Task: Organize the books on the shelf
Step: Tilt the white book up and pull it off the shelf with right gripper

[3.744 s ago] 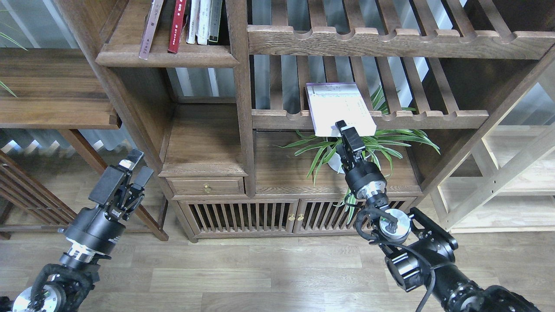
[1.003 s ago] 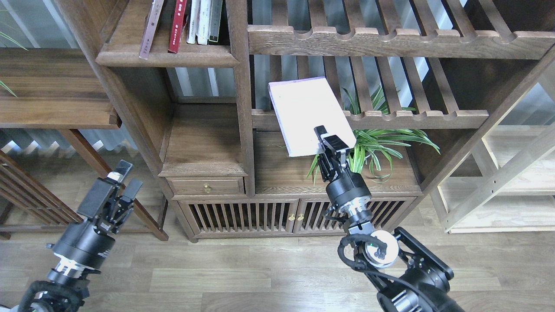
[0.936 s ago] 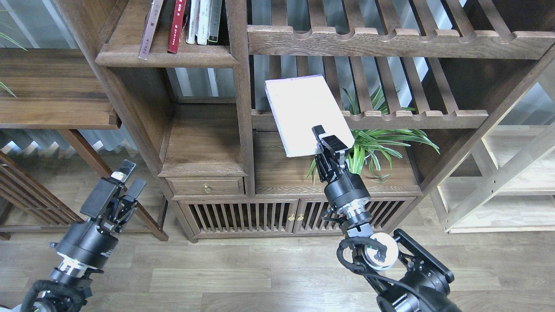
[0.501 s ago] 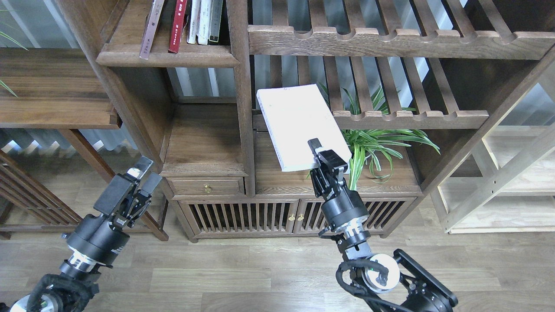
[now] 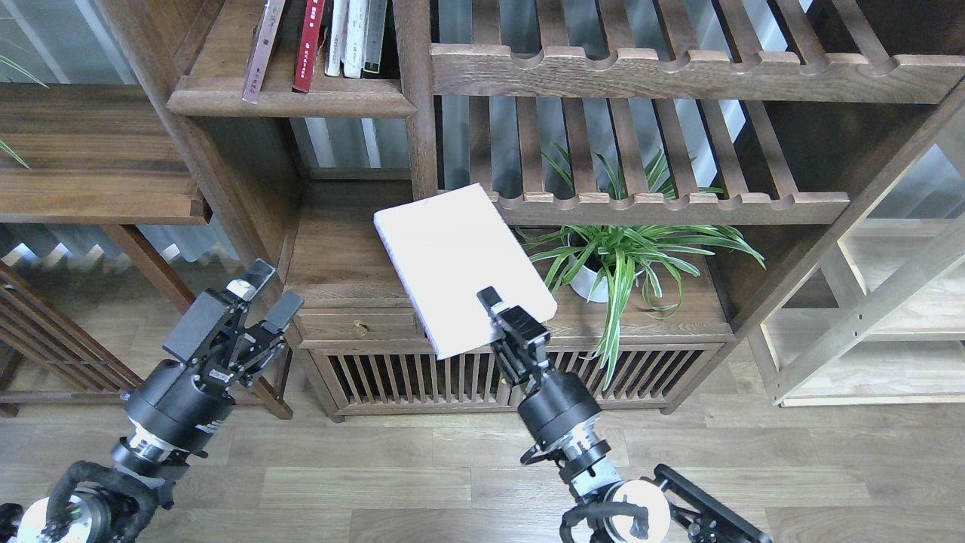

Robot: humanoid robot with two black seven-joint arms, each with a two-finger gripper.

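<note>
My right gripper [image 5: 503,317] is shut on the near edge of the pale lavender-white book [image 5: 458,264], held flat and tilted in the air in front of the cabinet's drawer section. Several books stand on the solid upper-left shelf [image 5: 290,98], among them a dark maroon book [image 5: 309,45] and a leaning brownish one [image 5: 260,49]. The red book with a yellow title is not in view. My left gripper [image 5: 260,294] is open and empty, low at the left.
A slatted rack with a scalloped rail [image 5: 663,202] runs across the middle right, another slatted rack [image 5: 678,72] above it. A potted spider plant [image 5: 603,260] stands on the cabinet top. An open cubby [image 5: 350,249] lies left of the held book.
My right gripper has drawn the pale book off the slatted rack, to the left, toward me. My left gripper has risen and moved right a little.
</note>
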